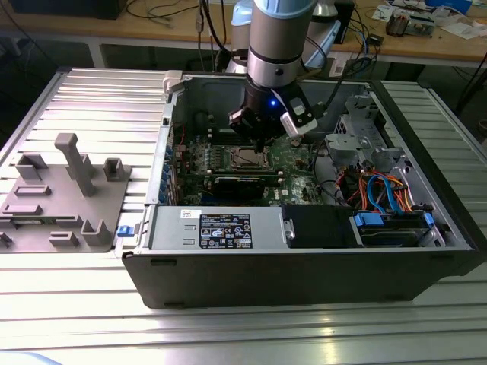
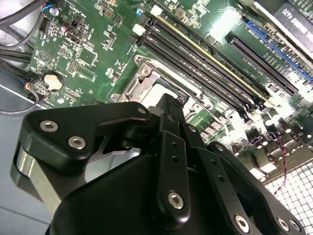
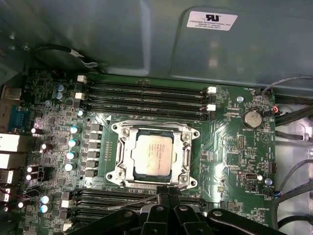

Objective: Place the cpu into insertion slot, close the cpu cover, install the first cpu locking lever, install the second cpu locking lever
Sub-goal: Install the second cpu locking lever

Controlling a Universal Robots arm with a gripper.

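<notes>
- First wrist view: the cpu (image 3: 153, 155) sits in the insertion slot (image 3: 128, 182), with the cpu cover (image 3: 186, 155) down around it.
- Beside the slot's edge, the gripper (image 3: 166, 199) hovers; its jaws are shut.
- Likely step: the locking levers, demanding precise hooking.

Arm posed vertically, gripper (image 1: 261, 141) pointing straight down.
In the exterior view the grey cylindrical wrist descends from the top of the frame, a blue light glowing on its black lower section. The black fingers (image 3: 168, 198) lie close together, tips almost meeting, as seen in the first wrist view; the second wrist view shows their bolted linkage bars converging toward the tip (image 2: 168, 105).
</notes>
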